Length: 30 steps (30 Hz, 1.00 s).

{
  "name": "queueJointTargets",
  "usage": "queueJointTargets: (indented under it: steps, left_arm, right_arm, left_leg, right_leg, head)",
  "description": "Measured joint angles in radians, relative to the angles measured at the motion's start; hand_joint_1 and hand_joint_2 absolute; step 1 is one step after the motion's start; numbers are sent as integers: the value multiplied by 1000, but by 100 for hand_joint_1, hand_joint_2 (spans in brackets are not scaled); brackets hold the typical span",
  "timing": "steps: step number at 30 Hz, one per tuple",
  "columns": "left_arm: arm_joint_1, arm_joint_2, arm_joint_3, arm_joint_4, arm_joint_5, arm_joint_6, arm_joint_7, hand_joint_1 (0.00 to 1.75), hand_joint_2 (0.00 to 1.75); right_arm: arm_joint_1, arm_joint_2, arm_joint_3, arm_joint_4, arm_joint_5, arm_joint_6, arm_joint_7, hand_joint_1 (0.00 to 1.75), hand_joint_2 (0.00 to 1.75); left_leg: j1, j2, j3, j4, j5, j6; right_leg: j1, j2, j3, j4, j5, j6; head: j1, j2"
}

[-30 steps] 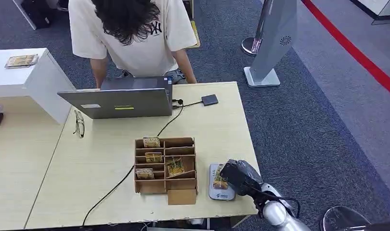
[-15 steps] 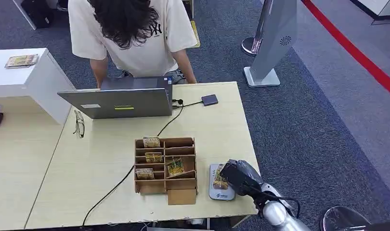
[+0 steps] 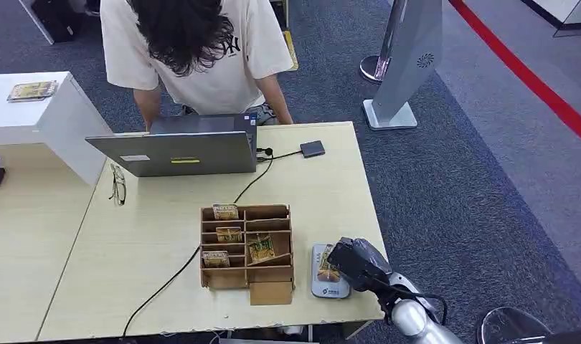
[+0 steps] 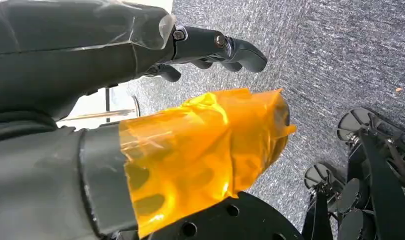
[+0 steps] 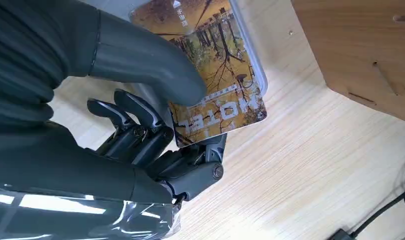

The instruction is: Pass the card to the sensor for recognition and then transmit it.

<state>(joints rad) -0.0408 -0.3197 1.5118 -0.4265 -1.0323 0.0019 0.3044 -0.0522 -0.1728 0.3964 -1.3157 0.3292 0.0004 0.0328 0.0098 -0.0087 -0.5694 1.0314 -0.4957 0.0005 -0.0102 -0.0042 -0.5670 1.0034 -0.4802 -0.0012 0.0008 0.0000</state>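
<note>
Head view: right hand (image 3: 356,261) parked over the card reader (image 3: 326,287), which sits on the table (image 3: 166,251) just beside the wooden card organizer (image 3: 246,245), on the side away from the laptop (image 3: 174,152). No shift of hand or card against the frames of a second and half a second ago; only a slight lean of the person (image 3: 194,50) behind the laptop. Probably a dwell for recognition, so sensing step under way, handover not yet begun.

Right wrist view: hotel card (image 5: 218,85) pinched between thick thumb (image 5: 145,65) and darker fingers (image 5: 140,135), held flat over the reader's pale face (image 5: 250,55); touching or just above, cannot tell. Organizer's wooden wall (image 5: 360,45) close by, apart from the card.

Left wrist view: left hand (image 4: 140,100) hanging over grey carpet (image 4: 340,55), well away from the organizer, holding nothing, fingers (image 4: 225,50) loosely extended, thumb wrapped in orange tape (image 4: 200,150).

Next, judged: lift off the reader, then carry toward the person, grip kept firm against slip.
</note>
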Motion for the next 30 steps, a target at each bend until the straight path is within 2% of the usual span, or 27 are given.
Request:
queueJointTargets:
  steps: [30]
  left_arm:
    - [0, -1, 0, 0, 0, 0, 0, 0, 0]
  right_arm:
    - [6, 0, 0, 0, 0, -5, 0, 175, 175]
  left_leg:
    - [0, 0, 0, 0, 0, 0]
  right_leg:
    - [0, 0, 0, 0, 0, 0]
  head:
    - [0, 0]
